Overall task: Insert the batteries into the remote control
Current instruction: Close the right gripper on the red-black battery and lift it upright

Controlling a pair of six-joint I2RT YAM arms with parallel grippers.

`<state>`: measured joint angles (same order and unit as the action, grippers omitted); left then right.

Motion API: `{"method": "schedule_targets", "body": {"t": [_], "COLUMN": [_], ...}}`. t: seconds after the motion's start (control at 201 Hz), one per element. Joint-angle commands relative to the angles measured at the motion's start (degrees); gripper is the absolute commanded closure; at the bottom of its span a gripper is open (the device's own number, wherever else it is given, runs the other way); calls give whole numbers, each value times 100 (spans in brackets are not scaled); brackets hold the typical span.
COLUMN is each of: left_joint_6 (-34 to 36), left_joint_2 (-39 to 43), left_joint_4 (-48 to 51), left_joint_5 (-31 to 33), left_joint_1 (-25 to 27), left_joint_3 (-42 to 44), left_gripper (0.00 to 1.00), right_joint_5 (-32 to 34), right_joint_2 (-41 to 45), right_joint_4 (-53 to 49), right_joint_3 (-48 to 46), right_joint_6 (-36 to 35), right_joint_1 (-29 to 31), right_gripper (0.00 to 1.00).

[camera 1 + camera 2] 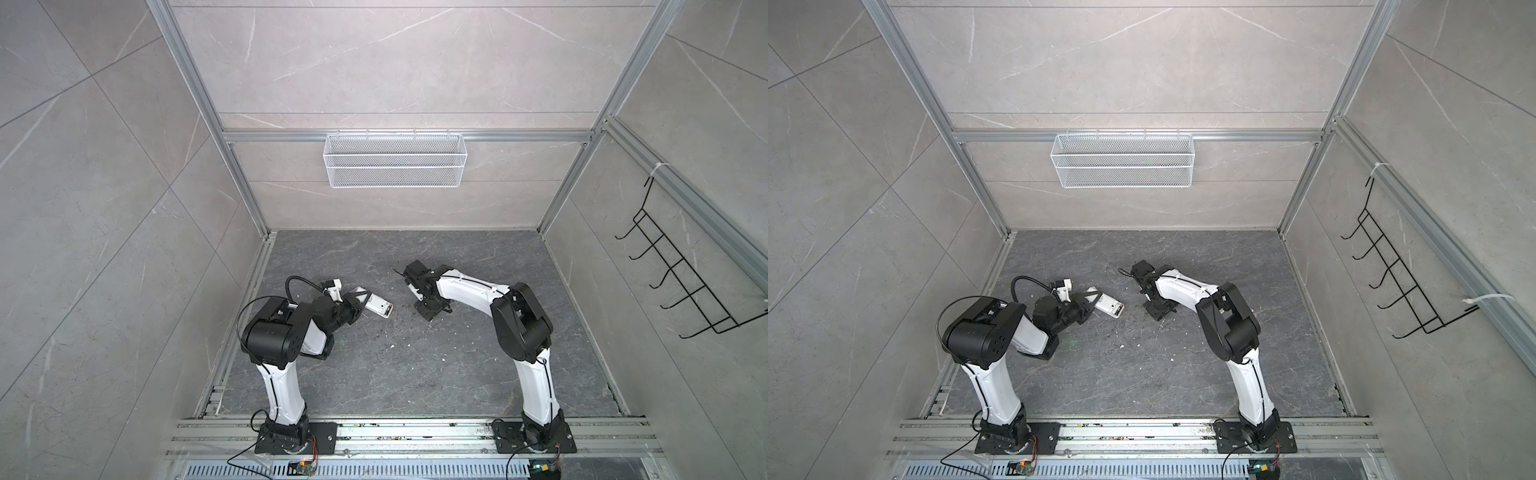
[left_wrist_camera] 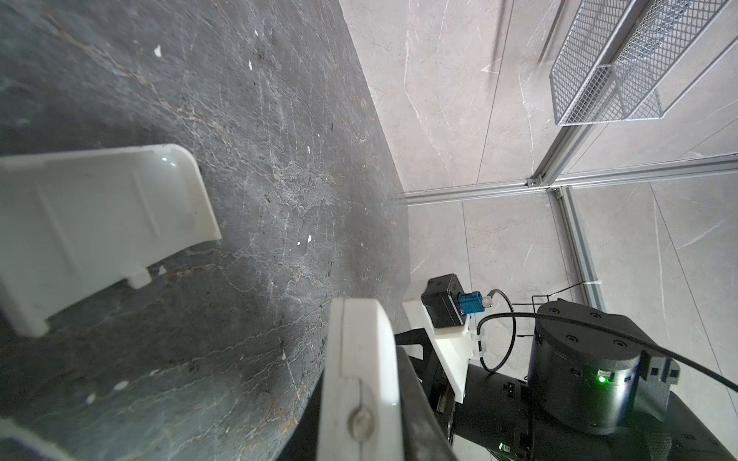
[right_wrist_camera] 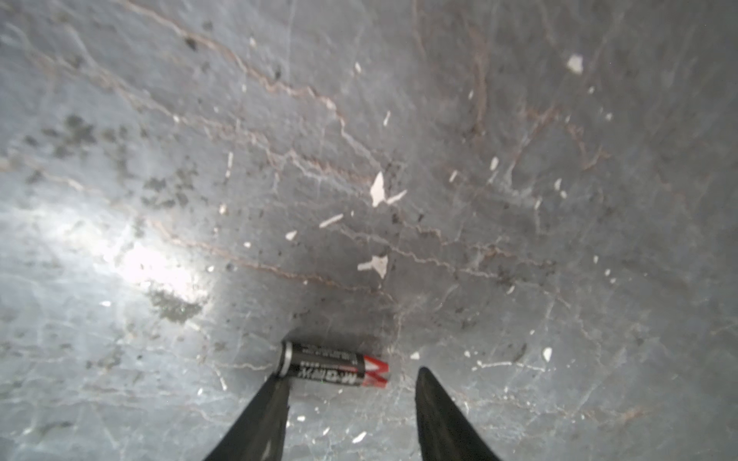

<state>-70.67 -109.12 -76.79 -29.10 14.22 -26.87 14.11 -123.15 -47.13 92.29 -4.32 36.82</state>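
The right gripper (image 3: 351,376) is open low over the dark stone-look table (image 1: 415,374), its two black fingers (image 3: 443,419) apart. A battery (image 3: 331,365), black with a red end, lies flat on the table crosswise between their tips, its silvery end touching one tip and its red end clear of the other. That dark shape is one cell, and in both top views the gripper's own body hides it. The left gripper (image 1: 360,299) is clamped on the remote control (image 1: 379,309), held left of the table's middle and well apart from the battery. In the left wrist view the handset is cut off by the frame edge and shows only one white side. Its open end is too small in a top view to tell what the recess holds. A loose white plastic cover (image 2: 100,223) lies on the table near the remote. White specks (image 3: 377,189) dot the surface. A white mesh basket (image 1: 395,160) hangs on the back wall, and a black hook rack (image 1: 685,286) on a side wall.
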Motion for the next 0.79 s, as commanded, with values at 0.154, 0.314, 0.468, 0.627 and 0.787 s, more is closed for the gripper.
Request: {"method": "schedule_targets", "body": {"t": [0.154,0.314,0.468,0.627,0.787], "left_joint_6": [20,39,19,1,-16], "left_joint_2": [-57,-55,-100,-144,-162], "left_joint_4": [-418,-419,-422,-422,-421], "left_joint_5": [-148,-139,-148,-166,-173], "left_joint_1": [-18,-22,-17,-22,-22], "left_joint_3": [-182,-183,-202,-225,-241], "left_gripper": [100,100,100,100,100], "right_joint_5": [-316,-364,-363,-356,-379], "right_joint_2": [-552,-636,-670,-658,-667], "right_joint_4": [-286,-307,-292,-270,-291], "right_joint_3": [209,278,320,341,328], "right_joint_6": [-146,-166,-153,-66,274], "right_joint_1": [-26,-52,-84,-104,-164], "right_gripper": [50,58,71,75,91]}}
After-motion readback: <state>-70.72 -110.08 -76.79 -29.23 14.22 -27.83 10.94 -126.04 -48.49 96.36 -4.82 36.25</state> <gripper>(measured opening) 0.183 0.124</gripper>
